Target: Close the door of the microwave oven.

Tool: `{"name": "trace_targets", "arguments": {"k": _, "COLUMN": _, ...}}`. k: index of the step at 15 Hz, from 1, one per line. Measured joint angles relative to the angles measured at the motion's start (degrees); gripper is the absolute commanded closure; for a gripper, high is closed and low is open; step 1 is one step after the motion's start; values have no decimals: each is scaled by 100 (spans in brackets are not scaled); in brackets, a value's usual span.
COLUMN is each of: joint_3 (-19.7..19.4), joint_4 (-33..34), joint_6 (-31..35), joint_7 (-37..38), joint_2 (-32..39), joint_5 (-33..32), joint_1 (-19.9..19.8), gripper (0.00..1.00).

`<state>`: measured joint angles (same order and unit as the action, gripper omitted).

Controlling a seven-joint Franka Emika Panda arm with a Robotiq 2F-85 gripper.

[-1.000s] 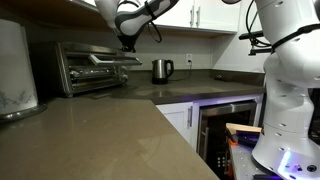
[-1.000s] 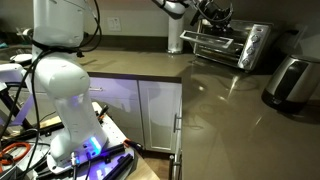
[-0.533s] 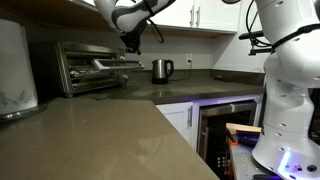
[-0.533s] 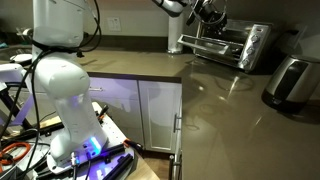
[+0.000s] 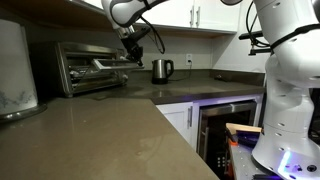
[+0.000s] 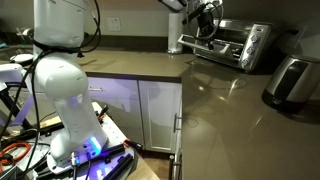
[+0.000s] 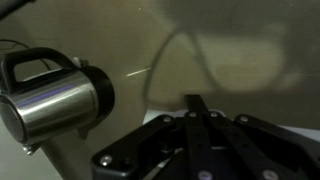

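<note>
A robot arm reaches over a kitchen counter (image 5: pixel 110 130) toward a silver microwave oven (image 5: pixel 85 68) that stands against the back wall, in the upper left of an exterior view and in the upper right of the opposite one (image 6: pixel 240 42). The door (image 5: pixel 115 63) stands open, folded down and out from the front of the oven, so the wire racks inside are in plain sight; it shows as a thin flap jutting from the oven's lower front edge (image 6: pixel 203 47).

The gripper (image 5: pixel 133 55) hangs at the outer edge of that flap, just above it, with the arm arching in from the top of the frame. From the opposite side the gripper (image 6: pixel 205 22) sits at the top centre-right, over the far end of the open door. Whether it touches the door cannot be told from either angle.

In the wrist view the gripper (image 7: pixel 196 103) rises from the bottom centre, its two dark fingers pressed flat together with nothing between them. A steel kettle (image 7: pixel 50 100) with a black handle fills the left side of that view; in an exterior view the kettle (image 5: pixel 162 70) stands on the counter just right of the oven. The robot's white base (image 5: pixel 290 156) fills the right edge.
</note>
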<state>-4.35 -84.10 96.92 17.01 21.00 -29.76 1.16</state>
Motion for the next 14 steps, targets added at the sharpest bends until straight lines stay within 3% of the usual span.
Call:
{"name": "trace_targets", "arguments": {"k": 3, "joint_3": -6, "joint_4": 9, "joint_6": 86, "joint_7": -394, "joint_2": 22, "joint_5": 570, "joint_1": -136, "gripper": 100}}
{"name": "trace_targets", "arguments": {"k": 6, "joint_3": -22, "joint_4": 6, "joint_6": 211, "joint_7": -499, "joint_2": 58, "joint_5": 592, "joint_1": -164, "gripper": 100}}
{"name": "trace_targets", "arguments": {"k": 14, "joint_3": -72, "joint_4": -5, "joint_6": 660, "joint_7": -101, "joint_2": -3, "joint_5": -782, "joint_1": 217, "gripper": 100}}
